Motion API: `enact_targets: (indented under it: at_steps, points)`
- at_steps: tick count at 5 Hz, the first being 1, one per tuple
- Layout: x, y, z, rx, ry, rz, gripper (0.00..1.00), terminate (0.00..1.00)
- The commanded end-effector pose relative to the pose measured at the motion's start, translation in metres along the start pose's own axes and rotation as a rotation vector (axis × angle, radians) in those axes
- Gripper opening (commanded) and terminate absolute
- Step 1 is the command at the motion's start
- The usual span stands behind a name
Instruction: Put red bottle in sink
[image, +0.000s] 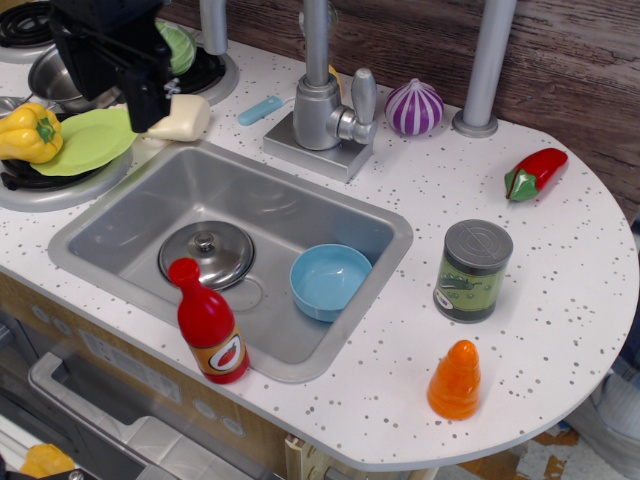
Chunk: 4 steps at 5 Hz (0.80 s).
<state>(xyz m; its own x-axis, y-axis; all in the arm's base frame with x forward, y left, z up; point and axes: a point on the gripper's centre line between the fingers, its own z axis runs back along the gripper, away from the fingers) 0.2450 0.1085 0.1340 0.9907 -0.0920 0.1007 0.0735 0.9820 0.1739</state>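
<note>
The red bottle (210, 325) stands upright on the front rim of the sink (398, 232), near its front right corner. The sink is a grey steel basin holding a round metal lid (205, 253) and a light-blue bowl (328, 280). My gripper (152, 108) is a black block at the top left, above the sink's back left corner and next to a cream-coloured toy (185, 117). It is far from the bottle and holds nothing that I can see. Its jaws are dark and seen from behind, but their open gap shows.
A faucet (320, 100) stands behind the sink. A yellow pepper (28, 130) lies on a green plate (90, 140) at the left. On the right counter are a purple onion (413, 107), a red chili (535, 172), a green can (472, 270) and an orange cone bottle (455, 380).
</note>
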Motion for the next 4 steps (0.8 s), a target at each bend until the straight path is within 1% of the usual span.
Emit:
enact_targets:
  at_steps: [1, 2, 3, 4]
  points:
    - [-0.018, -0.036, 0.026, 0.031, -0.026, 0.07, 1.0, 0.0]
    - [-0.037, -0.053, 0.022, 0.029, -0.03, 0.098, 1.0, 0.0]
    - [-0.051, -0.063, 0.013, -0.01, -0.064, 0.099, 1.0, 0.0]
    - [-0.058, -0.077, 0.01, -0.021, -0.072, 0.118, 1.0, 0.0]
